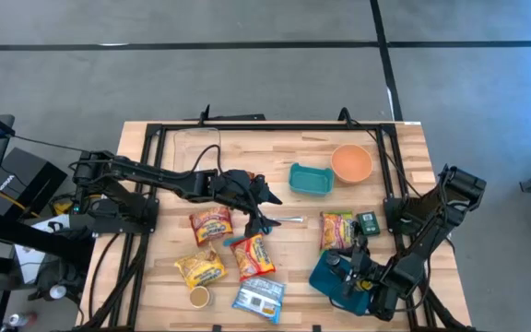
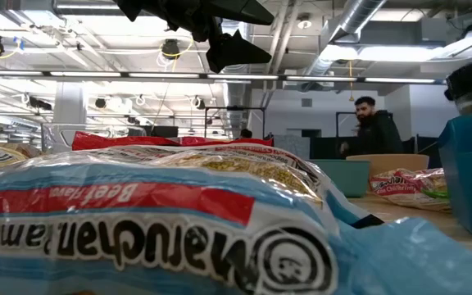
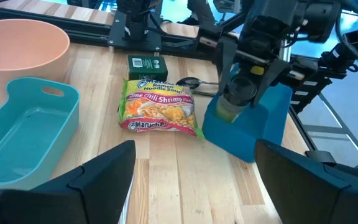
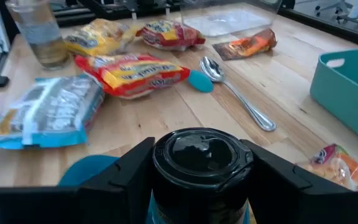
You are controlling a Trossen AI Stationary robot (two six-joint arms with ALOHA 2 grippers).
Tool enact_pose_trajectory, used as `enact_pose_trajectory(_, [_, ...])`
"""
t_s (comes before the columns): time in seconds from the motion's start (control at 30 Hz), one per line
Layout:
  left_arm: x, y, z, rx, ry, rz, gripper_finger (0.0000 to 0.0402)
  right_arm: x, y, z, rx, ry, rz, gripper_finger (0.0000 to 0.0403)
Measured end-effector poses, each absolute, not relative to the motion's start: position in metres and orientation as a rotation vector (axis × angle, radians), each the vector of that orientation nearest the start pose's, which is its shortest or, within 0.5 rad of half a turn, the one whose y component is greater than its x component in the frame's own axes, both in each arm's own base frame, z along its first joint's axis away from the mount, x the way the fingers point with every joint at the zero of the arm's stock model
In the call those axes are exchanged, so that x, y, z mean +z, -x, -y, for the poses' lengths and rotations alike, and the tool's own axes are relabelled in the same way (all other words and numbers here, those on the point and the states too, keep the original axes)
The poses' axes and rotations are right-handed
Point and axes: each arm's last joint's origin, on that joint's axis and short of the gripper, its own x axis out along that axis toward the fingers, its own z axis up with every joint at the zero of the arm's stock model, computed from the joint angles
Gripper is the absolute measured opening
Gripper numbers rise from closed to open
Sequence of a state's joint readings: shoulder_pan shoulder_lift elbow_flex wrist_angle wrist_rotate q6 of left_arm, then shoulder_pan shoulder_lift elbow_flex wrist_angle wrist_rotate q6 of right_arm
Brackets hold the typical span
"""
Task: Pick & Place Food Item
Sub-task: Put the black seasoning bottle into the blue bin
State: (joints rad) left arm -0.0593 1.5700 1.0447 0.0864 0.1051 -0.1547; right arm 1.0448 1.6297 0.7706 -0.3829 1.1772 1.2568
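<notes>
My right gripper (image 1: 350,269) is at the table's near right, shut on a jar with a black lid (image 4: 201,155) and yellowish contents (image 3: 234,106). The jar is at the top of a blue container (image 3: 253,127). My left gripper (image 3: 194,180) hangs open over the middle of the table (image 1: 261,198), touching nothing. Ahead of it lie a chili shrimp ramen packet (image 3: 159,112) flat on the wood and a small green box (image 3: 146,64). More ramen packets (image 1: 211,224) (image 1: 254,255) (image 1: 200,267) and a blue one (image 1: 259,297) lie flat at the near left. My right gripper pinches the jar between its two fingers (image 4: 272,171), on opposite sides just under the black lid (image 4: 166,163). It comes from above on a slant. The jar's lower end (image 3: 229,115) is at the blue container's upper edge; whether it rests there I cannot tell.
A teal dish (image 1: 310,179) and an orange bowl (image 1: 351,162) stand at the far right. A spoon (image 4: 235,93) lies mid-table beside a teal spoon-like utensil. A glass cup (image 1: 199,296) stands near the front edge, and a clear tray (image 1: 196,143) at the far left. A person (image 2: 375,123) stands beyond the table.
</notes>
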Motion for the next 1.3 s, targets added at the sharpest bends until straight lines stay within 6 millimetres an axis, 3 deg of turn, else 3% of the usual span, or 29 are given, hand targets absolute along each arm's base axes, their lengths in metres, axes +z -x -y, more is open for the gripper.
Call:
enact_pose_trajectory(0.2, [0.256, -0.348, 0.024, -0.128, 0.162, -0.45, 0.0323, 0.159, -0.155, -0.215, -0.37, -0.095, -0.357, 0.0198])
enact_pose_trajectory(0.57, [0.256, -0.348, 0.024, -0.128, 0.162, -0.45, 0.0323, 0.161, -0.154, -0.215, -0.334, -0.051, -0.414, 0.0197])
enact_pose_trajectory(1.3, [0.256, -0.348, 0.024, -0.128, 0.162, -0.45, 0.0323, 0.204, -0.15, -0.2, -0.237, -0.016, -0.422, 0.0197])
